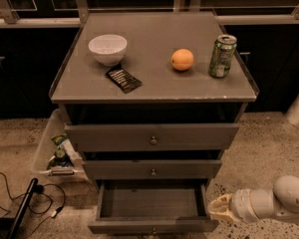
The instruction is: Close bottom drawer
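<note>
Bottom drawer [149, 203] is wide open, so the whole push-in is left. Gripper [220, 208] sits low below the bench's front-right corner, just beside the drawer's right wall. It's pinched shut.

— What does the arm [285, 201] look like?
— Smooth and off-white, made of fat rounded segments. The last one, at the lower right edge of the frame, is a big dome.
— And the gripper [218, 209]?
— It's at the arm's left end, lower right of the frame. It's a yellower cream than the arm and narrows leftward.
</note>
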`<state>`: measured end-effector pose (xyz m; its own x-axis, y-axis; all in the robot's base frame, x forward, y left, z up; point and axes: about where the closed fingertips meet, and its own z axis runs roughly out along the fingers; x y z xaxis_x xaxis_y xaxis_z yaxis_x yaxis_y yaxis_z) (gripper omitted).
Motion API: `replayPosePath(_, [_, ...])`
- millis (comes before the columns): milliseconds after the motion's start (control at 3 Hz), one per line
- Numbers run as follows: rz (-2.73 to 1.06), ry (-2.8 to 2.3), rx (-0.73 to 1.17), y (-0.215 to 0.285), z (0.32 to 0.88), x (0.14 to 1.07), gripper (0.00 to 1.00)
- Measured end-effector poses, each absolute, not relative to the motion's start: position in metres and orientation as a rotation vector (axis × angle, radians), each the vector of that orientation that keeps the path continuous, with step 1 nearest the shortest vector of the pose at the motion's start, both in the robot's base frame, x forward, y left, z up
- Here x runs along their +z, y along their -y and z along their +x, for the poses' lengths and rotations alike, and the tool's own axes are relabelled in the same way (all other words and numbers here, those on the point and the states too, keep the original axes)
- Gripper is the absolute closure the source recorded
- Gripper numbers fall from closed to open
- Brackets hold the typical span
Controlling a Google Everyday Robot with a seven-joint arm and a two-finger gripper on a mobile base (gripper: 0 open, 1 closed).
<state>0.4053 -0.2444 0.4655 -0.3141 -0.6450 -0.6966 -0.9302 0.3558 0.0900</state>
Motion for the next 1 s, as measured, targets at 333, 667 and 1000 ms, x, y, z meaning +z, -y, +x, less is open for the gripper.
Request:
replayPosePath(333, [-1.365,-2.061,0.661,0.245,0.406,0.467,1.0])
replayPosePath(667, [-1.381,-2.057,0.689,0.237,0.405,0.451,1.0])
replayPosePath(1000, [-1.378,-2.098,0.705,0.231,0.408,0.397,1.0])
